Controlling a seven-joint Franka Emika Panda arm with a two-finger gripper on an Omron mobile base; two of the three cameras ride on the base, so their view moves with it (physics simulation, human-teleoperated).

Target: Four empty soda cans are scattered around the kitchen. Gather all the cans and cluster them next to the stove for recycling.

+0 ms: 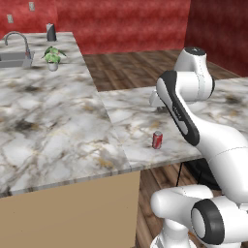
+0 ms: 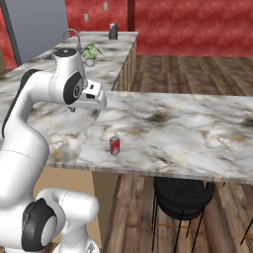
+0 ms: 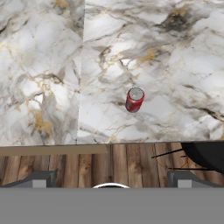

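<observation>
Red with a silver top, the soda can stands upright on the marble counter, near the counter's front edge and just beside the seam where two slabs of stone meet. The gripper hangs high above the counter with its jaws spread wide and nothing between them; in the hand view its two grey fingertips rise at the bottom corners, and the can sits ahead of them, a little toward the right-hand tip, well apart from both. In the base views the hand juts out from the arm's white wrist over the counter, with the can below it and nearer the counter's edge, clear of any contact. Past the counter's edge, beneath the hand, lies a wooden plank floor, and a black stool with thin metal legs is tucked under the overhang on the can's side. Far beyond the hand, on the distant end of the counter, a small potted plant stands beside a sink with a curved faucet, and a dark container stands nearer the red wall.
</observation>
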